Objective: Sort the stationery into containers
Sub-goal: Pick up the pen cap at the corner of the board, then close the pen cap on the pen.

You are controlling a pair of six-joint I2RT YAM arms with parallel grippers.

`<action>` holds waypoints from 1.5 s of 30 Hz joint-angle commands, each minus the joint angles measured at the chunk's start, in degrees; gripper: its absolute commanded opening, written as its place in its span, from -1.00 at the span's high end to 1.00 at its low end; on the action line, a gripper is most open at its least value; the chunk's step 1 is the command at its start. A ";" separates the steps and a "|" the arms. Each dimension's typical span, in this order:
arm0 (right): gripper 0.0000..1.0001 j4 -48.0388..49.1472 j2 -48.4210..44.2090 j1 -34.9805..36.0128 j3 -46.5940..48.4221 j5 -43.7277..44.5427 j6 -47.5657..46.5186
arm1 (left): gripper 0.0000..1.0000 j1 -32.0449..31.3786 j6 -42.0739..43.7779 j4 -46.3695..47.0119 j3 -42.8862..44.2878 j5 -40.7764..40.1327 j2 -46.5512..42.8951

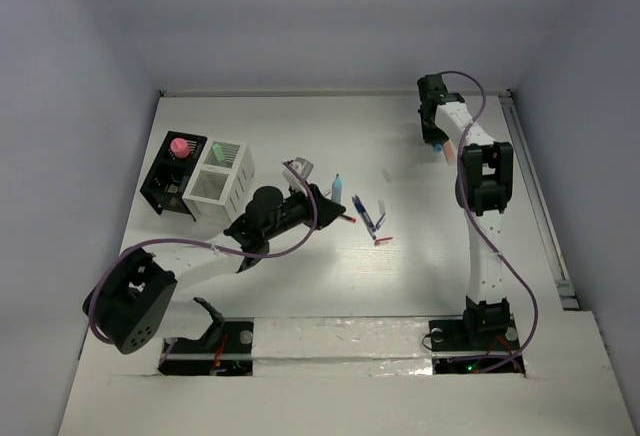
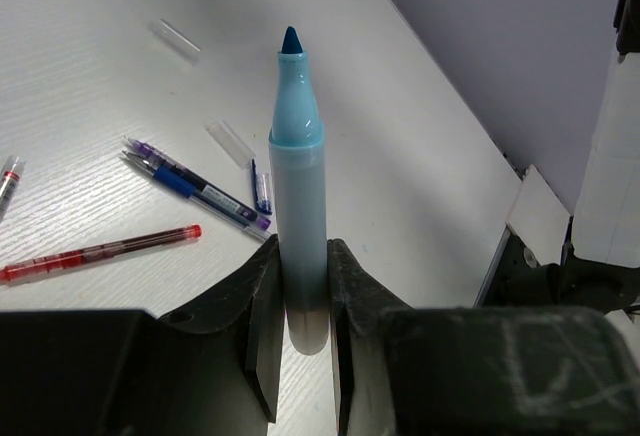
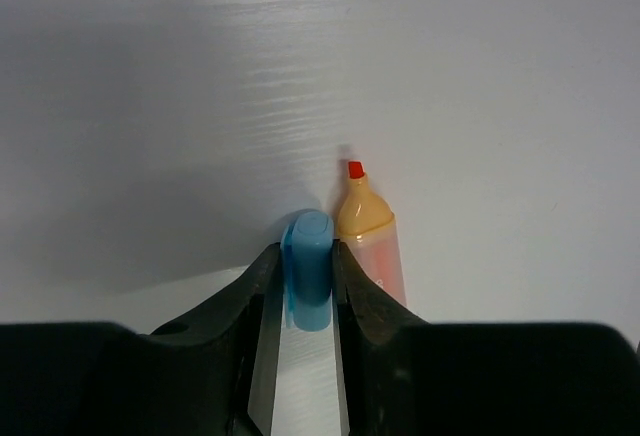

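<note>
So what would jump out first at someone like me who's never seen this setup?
Probably the left gripper near the middle of the table, clamped on an uncapped pale blue marker, with loose pens lying beside it. Far right, the right gripper pinches a blue cap beside an orange highlighter. At far left, a pink-topped piece stands in the black box.

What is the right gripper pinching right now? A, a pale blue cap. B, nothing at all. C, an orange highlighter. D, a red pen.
A: in the right wrist view the right gripper has its fingers pressed against both sides of a pale blue cap, while the uncapped orange highlighter lies just beside it, outside the jaws.
</note>
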 commanded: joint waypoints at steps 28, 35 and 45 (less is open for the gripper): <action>1.00 121.20 -54.47 13.57 -79.90 -64.77 65.49 | 1.00 1.20 -16.15 33.70 -4.47 23.98 0.38; 1.00 143.02 -47.26 15.95 -79.73 -65.29 77.64 | 1.00 3.39 -23.87 47.81 -6.14 27.85 5.56; 1.00 142.33 -47.79 17.53 -81.49 -66.88 75.53 | 1.00 8.15 -40.26 73.62 -7.02 32.08 19.03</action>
